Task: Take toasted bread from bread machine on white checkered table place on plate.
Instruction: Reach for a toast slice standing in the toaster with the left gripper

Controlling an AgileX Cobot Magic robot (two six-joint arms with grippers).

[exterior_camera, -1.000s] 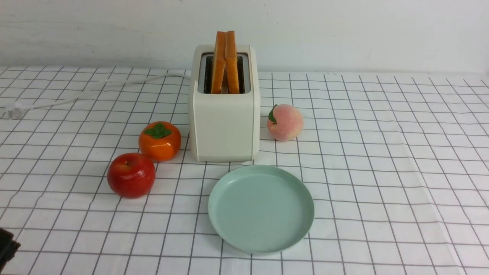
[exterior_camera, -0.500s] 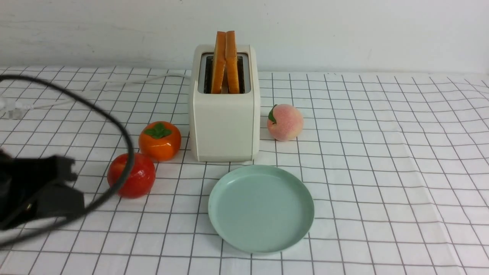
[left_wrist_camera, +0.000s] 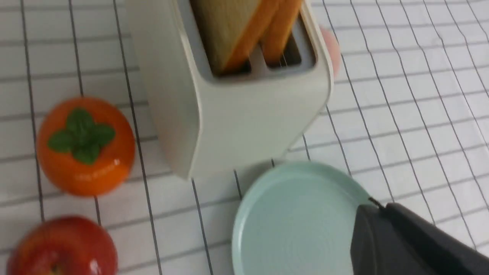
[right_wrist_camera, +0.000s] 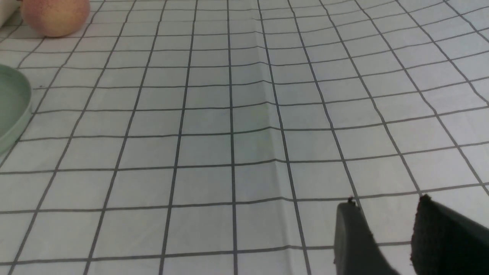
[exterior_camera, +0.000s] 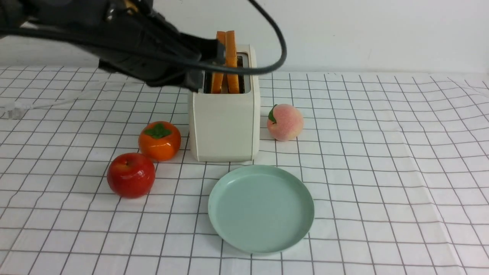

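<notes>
**Front view:** left gripper (exterior_camera: 211, 67) is hovering at the top of the bread machine (exterior_camera: 224, 122), right by the toasted bread (exterior_camera: 230, 46). Both slices are standing in the slots. The jaws are together. Plate (exterior_camera: 261, 209) is lying bare just in front of the machine on the white checkered table (exterior_camera: 382, 172).

**Left wrist view:** both dark fingers are showing, closed together, over the plate, and the slices are leaning together.

**Right wrist view:** right gripper (right_wrist_camera: 386, 204) is idling over the cloth, jaws apart, holding nothing.

**Handling:** the nearer slice is wanting a pinch across its faces near the top edge, then a straight upward draw, sparing its neighbour.
</notes>
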